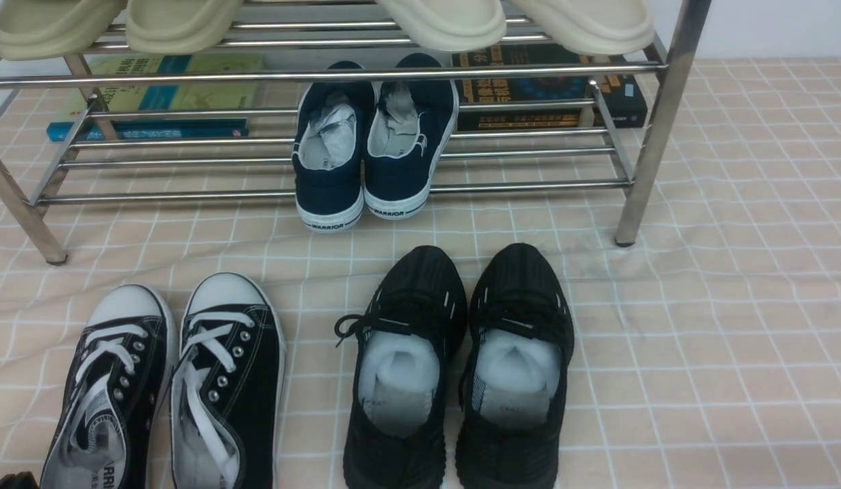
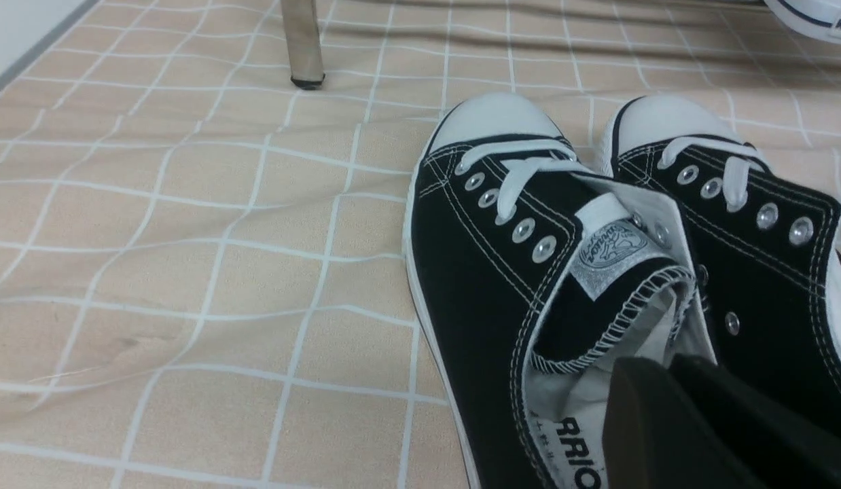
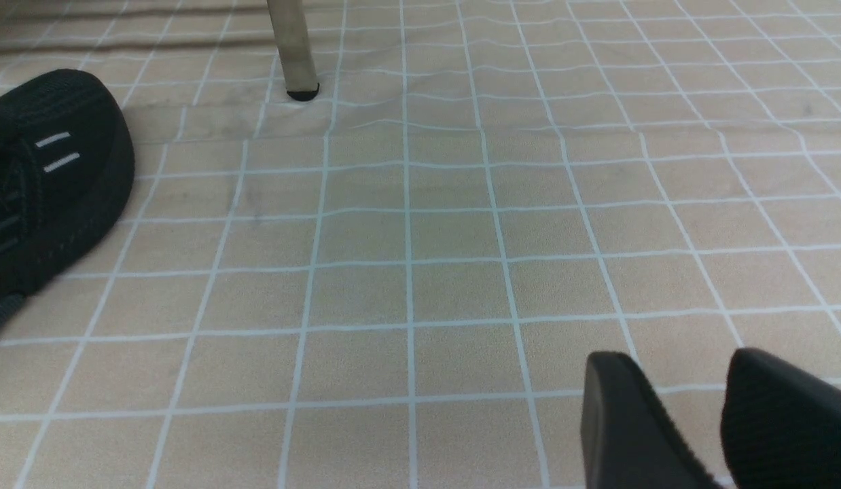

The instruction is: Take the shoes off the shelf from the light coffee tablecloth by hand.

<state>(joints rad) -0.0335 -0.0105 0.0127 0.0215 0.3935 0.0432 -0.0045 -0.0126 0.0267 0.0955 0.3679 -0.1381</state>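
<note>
The pair of black canvas shoes [image 1: 166, 380] with white laces and toe caps stands on the light coffee tablecloth [image 1: 699, 326], at the front left, in front of the chrome shelf [image 1: 339, 71]. In the left wrist view the pair [image 2: 597, 272] fills the right side. My left gripper [image 2: 672, 370] has its fingers pressed together at the collar of the left shoe, one finger inside the opening. Only a dark corner of it [image 1: 9, 481] shows in the front view. My right gripper [image 3: 692, 380] is open and empty over bare cloth, away from any shoe.
Navy slip-on shoes [image 1: 373, 142] sit on the shelf's lower tier, with books behind them. Pale slippers [image 1: 454, 20] lie on the upper tier. Black knit running shoes [image 1: 461, 367] stand at the front centre. The shelf legs [image 1: 648, 129] rest on the cloth.
</note>
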